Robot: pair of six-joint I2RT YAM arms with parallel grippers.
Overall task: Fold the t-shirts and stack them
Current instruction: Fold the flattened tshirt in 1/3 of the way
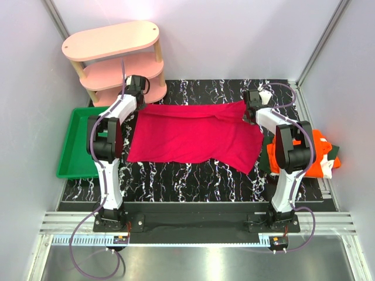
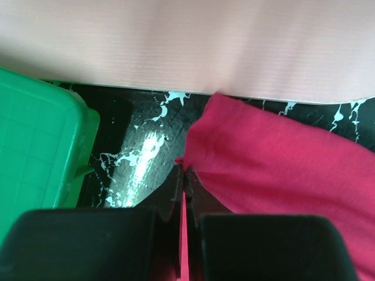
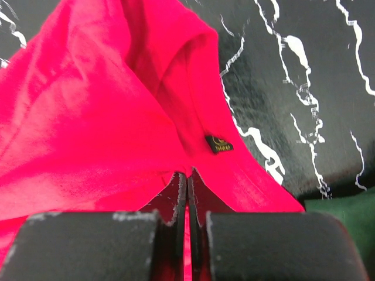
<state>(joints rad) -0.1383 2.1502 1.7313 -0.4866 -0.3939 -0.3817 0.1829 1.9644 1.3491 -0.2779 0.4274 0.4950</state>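
The crimson t-shirt [image 1: 193,134] is lying spread across the middle of the black, white-veined worktop [image 1: 193,175], rumpled along its 12 o'clock edge and rising a little at its two far corners. The left hand [image 2: 184,171] is pinching the corner at 10 o'clock, its fingers pressed together with a sliver of red cloth showing between them. The right hand [image 3: 187,174] is gripping the 2 o'clock corner the same way, closed on a fold near a small dark tag [image 3: 218,144].

The cloth is looking thin, soft and limp, so it is likely weighing next to nothing and sagging wherever it is not being held. It will probably drag and bunch on the glossy stone rather than slide flat. Corners and hems are giving the surest hold, since a doubled edge is less likely to slip out than a single layer.

At 3 o'clock an orange t-shirt [image 1: 319,153] is sitting in a heap over a dark green one [image 1: 268,161]. At 9 o'clock a rigid green plastic tray [image 1: 79,146] is resting on the worktop, and at 11 o'clock a smooth pink oval shelf [image 1: 111,42] is standing.
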